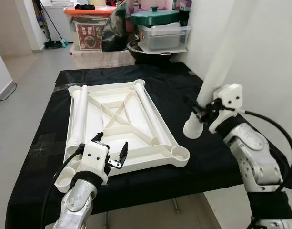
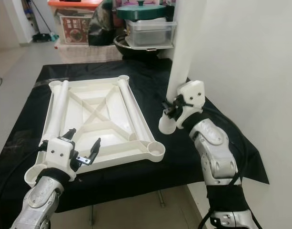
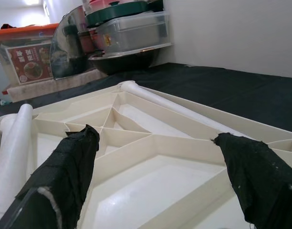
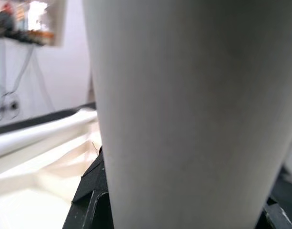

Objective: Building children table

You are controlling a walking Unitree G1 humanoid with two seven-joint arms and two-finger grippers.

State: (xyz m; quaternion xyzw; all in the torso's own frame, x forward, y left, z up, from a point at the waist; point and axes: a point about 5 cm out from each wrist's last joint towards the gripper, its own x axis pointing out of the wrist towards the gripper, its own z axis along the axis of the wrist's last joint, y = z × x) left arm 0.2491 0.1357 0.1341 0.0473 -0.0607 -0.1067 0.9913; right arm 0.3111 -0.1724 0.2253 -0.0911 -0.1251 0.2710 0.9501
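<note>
Nearest, in the left eye view, the left gripper hovers spread and empty over the near edge of the upturned tabletop on the black cloth. The right gripper clamps a white leg, held upright beside the near right socket.

The right eye view shows that socket vacant; best to bring the leg's end squarely above it, then press straight down.

In the left wrist view, three more legs lie in the tabletop: four legs counted.

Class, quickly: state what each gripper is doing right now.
Left gripper: open, holding nothing, hovering over the upside-down tabletop.
Right gripper: shut on the white table leg, held roughly upright.
</note>
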